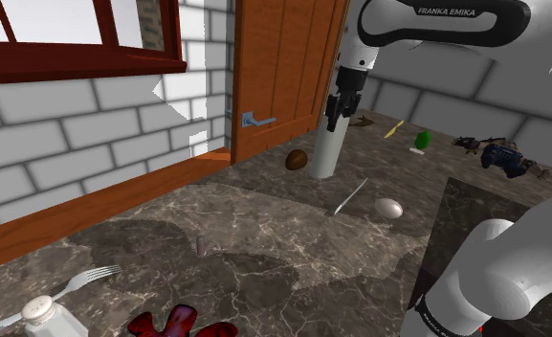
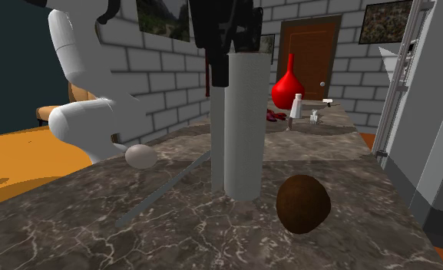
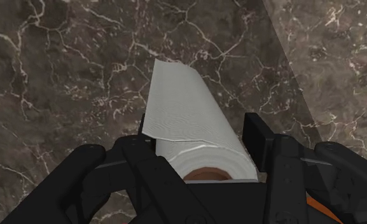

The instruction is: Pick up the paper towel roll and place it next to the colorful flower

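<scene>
Dark marble counter (image 1: 264, 239) under a brick wall and wooden door (image 1: 283, 67): the black gripper (image 3: 201, 137) clasps the top of an upright white paper towel roll (image 1: 325, 153) between its fingers, near the counter's far edge by the door (a brown ball (image 1: 297, 159) lies just beside it). The red flower (image 1: 183, 324) lies well apart at the near edge, near a salt shaker (image 1: 39, 314).

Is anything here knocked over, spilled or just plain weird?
Nothing is spilled or toppled. The paper towel roll stands upright in the gripper; only its outer sheet's loose edge juts out slightly.
</scene>
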